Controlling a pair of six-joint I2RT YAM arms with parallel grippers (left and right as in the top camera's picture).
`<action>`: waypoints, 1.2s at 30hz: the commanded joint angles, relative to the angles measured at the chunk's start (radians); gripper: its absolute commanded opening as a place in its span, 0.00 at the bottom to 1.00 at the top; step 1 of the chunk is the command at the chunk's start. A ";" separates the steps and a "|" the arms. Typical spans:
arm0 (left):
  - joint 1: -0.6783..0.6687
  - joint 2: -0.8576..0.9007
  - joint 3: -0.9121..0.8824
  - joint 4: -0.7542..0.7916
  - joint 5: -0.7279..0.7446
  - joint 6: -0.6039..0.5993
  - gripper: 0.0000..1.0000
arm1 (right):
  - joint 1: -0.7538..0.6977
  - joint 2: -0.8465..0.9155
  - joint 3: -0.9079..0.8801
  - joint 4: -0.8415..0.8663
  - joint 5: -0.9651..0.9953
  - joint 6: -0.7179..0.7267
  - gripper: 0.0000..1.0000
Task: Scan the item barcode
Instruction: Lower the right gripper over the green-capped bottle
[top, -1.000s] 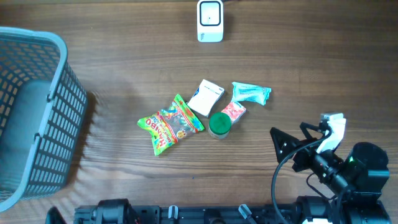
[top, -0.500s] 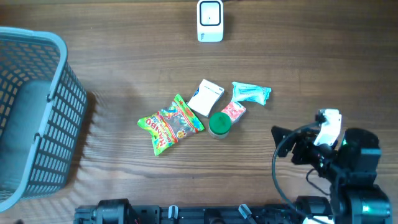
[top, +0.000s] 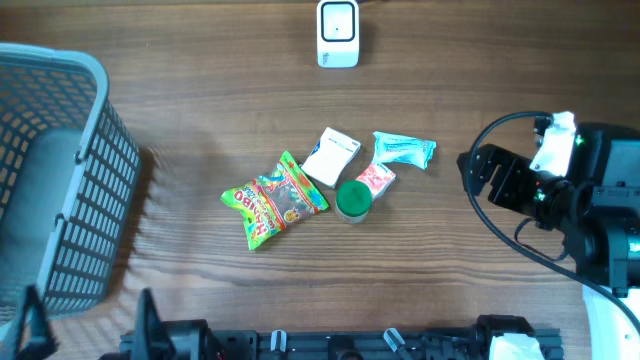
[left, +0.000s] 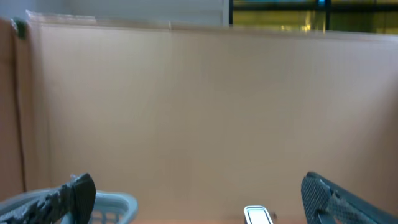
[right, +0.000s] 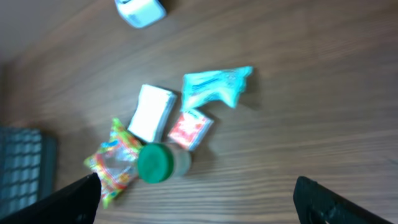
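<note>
- 5 items lie clustered mid-bench: a gummy bag (top: 272, 200), a white box (top: 331, 156), a green-lidded jar (top: 352, 200), a red packet (top: 376, 178) just beside the jar, and a teal packet (top: 404, 150).
- The scanner (top: 338, 33) stands at the far edge, well apart from them.
- The right gripper (right: 196, 182) hovers near the right edge, fingers spread wide and empty.
- The left gripper (left: 196, 186), at the near-left corner, is spread wide and empty.
- A basket (top: 95, 150) sits at the left edge.

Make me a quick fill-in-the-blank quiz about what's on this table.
The jar has a ____ lid. The basket stands on the ____ side of the table. The scanner has a ____ casing.
Missing words: green, left, white.
</note>
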 joint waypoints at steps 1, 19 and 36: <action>0.003 0.015 -0.072 -0.068 0.028 -0.027 1.00 | 0.047 0.031 0.016 0.024 -0.056 -0.044 1.00; 0.003 0.015 -0.432 -0.214 0.043 -0.028 1.00 | 0.615 0.691 0.174 0.037 0.226 0.076 1.00; 0.003 0.015 -0.432 -0.430 0.043 -0.028 1.00 | 0.677 0.961 0.174 0.077 0.098 0.426 0.92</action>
